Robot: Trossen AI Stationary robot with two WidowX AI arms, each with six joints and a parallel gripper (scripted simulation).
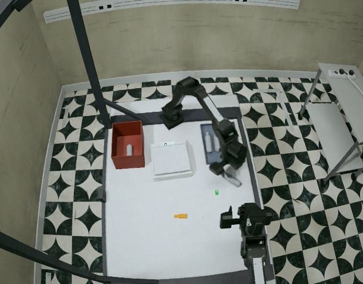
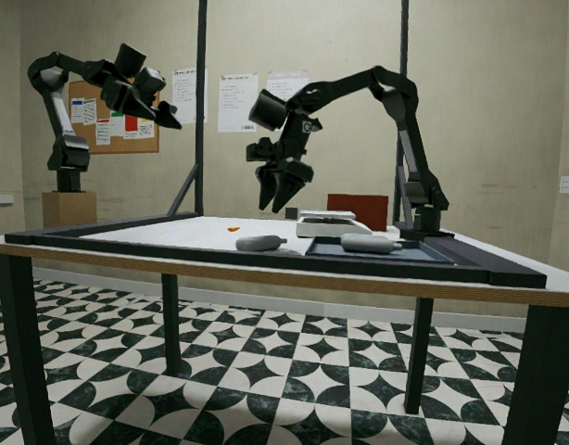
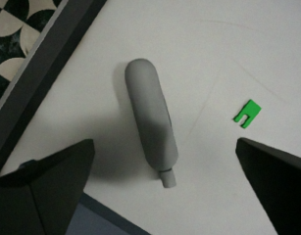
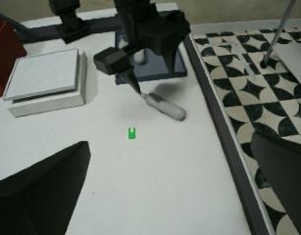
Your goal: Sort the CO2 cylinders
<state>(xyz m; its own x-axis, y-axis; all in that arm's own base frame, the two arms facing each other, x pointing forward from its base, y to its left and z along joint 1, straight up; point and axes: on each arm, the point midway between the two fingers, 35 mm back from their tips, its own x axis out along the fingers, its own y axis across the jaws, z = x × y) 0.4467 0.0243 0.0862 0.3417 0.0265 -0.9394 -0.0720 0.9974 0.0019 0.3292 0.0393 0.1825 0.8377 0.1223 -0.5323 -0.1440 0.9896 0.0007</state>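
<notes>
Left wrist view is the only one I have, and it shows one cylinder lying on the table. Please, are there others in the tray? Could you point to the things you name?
Observer: Yes. In the top view, two cylinders (image 1: pixel 208 142) (image 2: pixel 366 243) (image 4: pixel 139 57) lie side by side in the tray (image 1: pixel 211 159) (image 2: pixel 421 252) (image 3: pixel 93 220) (image 4: pixel 157 74).
Operator: Thank you. And the bin, does it contain something?
Observer: Yes, one grey cylinder (image 1: pixel 129 149) is inside the bin (image 1: pixel 126 162) (image 2: pixel 357 210) (image 4: pixel 4 64).
Operator: Is my left gripper already down at the table?
Observer: No. The exterior view shows the left gripper (image 1: pixel 223 173) (image 2: pixel 269 210) (image 3: pixel 165 145) (image 4: pixel 156 83) with its fingertips clearly above the table cylinder (image 1: pixel 232 179) (image 2: pixel 259 243) (image 3: pixel 151 115) (image 4: pixel 166 107).
</notes>
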